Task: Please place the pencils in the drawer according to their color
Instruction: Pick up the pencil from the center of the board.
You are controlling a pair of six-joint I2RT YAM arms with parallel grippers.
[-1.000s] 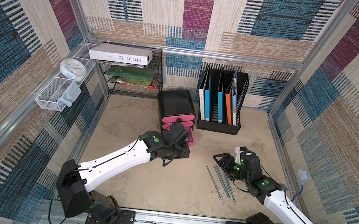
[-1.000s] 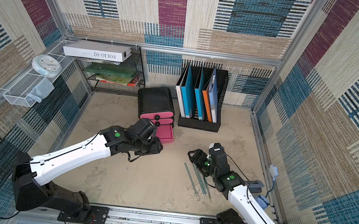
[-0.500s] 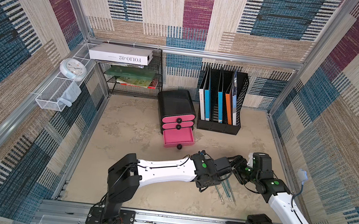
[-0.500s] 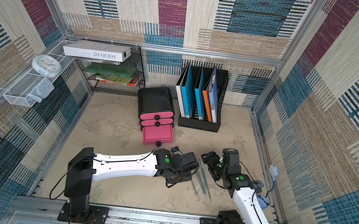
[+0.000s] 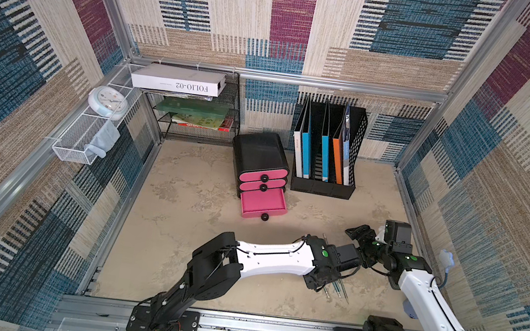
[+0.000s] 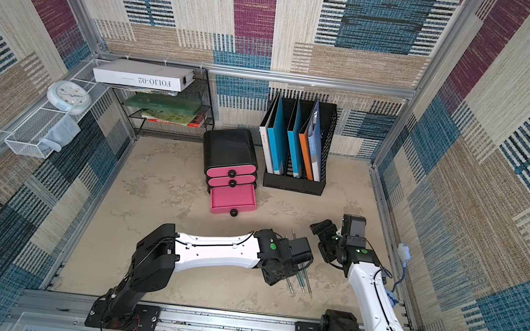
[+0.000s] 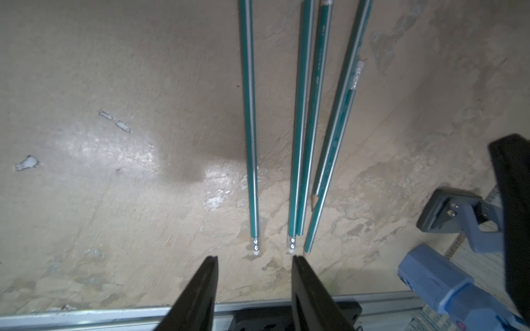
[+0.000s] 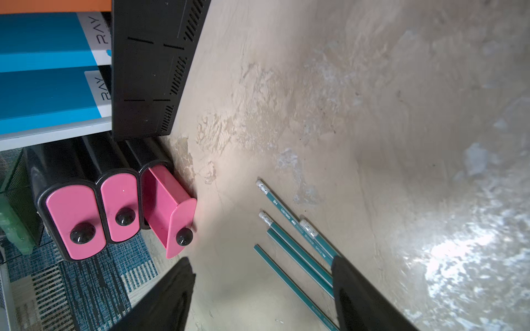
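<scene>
Left arm (image 5: 273, 259), swung away from the drawer chest (image 5: 260, 153) since a second ago, is hovering over teal-green pencils (image 7: 298, 143) lying side by side on the tabletop (image 5: 180, 204). Left gripper (image 7: 254, 259): fingers standing partly apart, gripping nothing, just short of two eraser ends. Right gripper (image 8: 262, 262): jaws gaping wide, empty. Bottom pink drawer (image 5: 262, 203): standing pulled out, well apart from the pencils.

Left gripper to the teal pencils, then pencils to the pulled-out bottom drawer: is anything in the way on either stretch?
Nothing visible. The left gripper hangs with jaws apart just short of the eraser ends of the teal pencils, only table between them. From the pencils to the open bottom drawer, a top view shows bare surface too.
</scene>
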